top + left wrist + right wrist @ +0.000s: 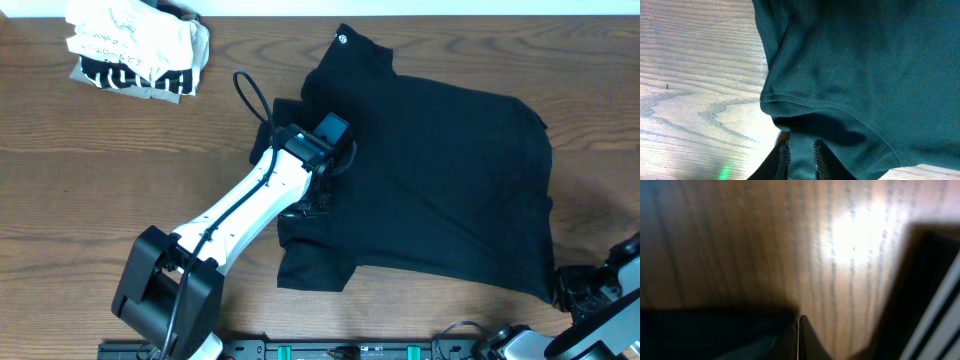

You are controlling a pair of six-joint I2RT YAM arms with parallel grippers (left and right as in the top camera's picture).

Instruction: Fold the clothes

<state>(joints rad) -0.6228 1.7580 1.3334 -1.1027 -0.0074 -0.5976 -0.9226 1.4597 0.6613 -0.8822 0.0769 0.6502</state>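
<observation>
The black shirt lies spread on the wooden worktop; the left end effector hovers empty above a fold near its left sleeve, best carried low and level across the body. The right end effector, clenched, is down at the shirt's corner, with the cloth at its fingertips

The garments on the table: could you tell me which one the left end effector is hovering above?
The black shirt spread mid-table; the left end effector hovers empty above its fabric. The white bundle sits untouched at the far-left corner.
</observation>
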